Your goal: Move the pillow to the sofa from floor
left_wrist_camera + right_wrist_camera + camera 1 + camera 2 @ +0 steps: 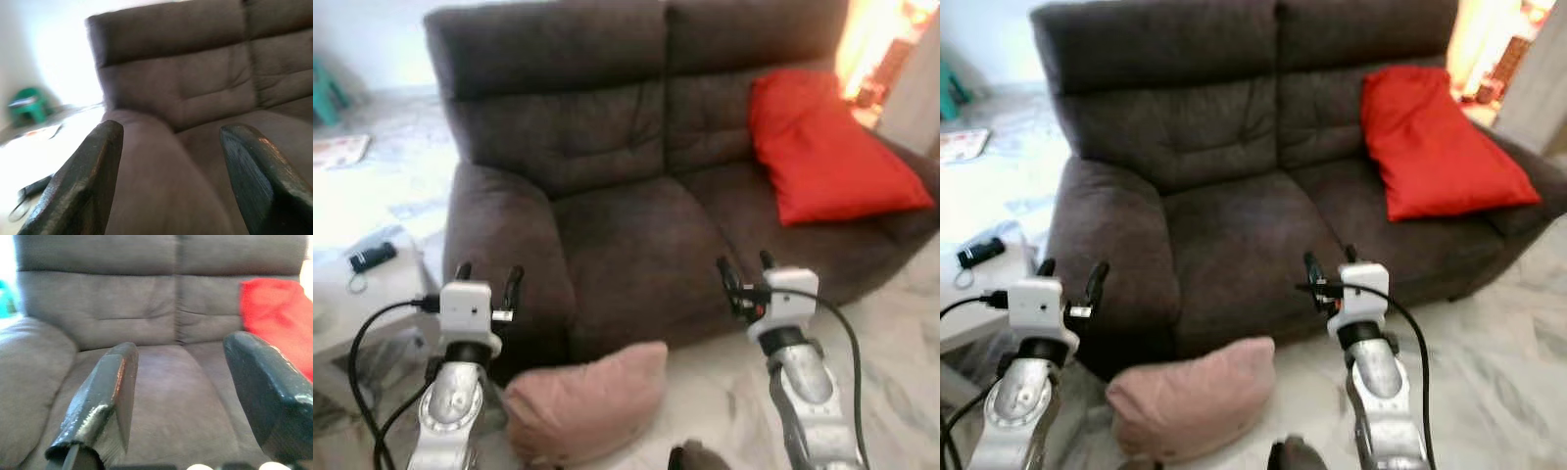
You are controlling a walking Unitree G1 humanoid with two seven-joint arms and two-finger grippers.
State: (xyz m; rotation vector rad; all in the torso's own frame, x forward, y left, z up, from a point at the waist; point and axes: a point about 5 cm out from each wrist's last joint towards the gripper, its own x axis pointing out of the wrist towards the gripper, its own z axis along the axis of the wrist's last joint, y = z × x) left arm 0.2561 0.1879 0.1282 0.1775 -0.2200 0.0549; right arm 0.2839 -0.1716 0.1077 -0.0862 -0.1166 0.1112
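— On the pale marbled floor (891, 382), right at the foot of the dark brown fabric two-seat sofa (626, 235), what is lying there?

— A dusty pink soft pillow (587, 399) is lying there, touching or nearly touching the sofa's front, below the seam between the left armrest and the left seat cushion. Nothing is gripping it.

— Where are the grippers hanging?

— Both are hovering above the floor in front of the sofa. The left gripper (489, 278) is pointing at the left armrest, its two black fingers (83, 181) standing wide apart with nothing between them. The right gripper (744, 268) is facing the seat cushions, its fingers (110, 396) also spread and holding nothing. The pillow is sitting lower, between the two silver arms.

— Is anything sitting on the sofa?

— A bright red rectangular cushion (822, 147) is leaning against the right backrest and armrest.

— And off to the left?

— A small black device (372, 258) is resting on a white low table (352, 304), and a green plastic stool (27, 105) is standing further back.
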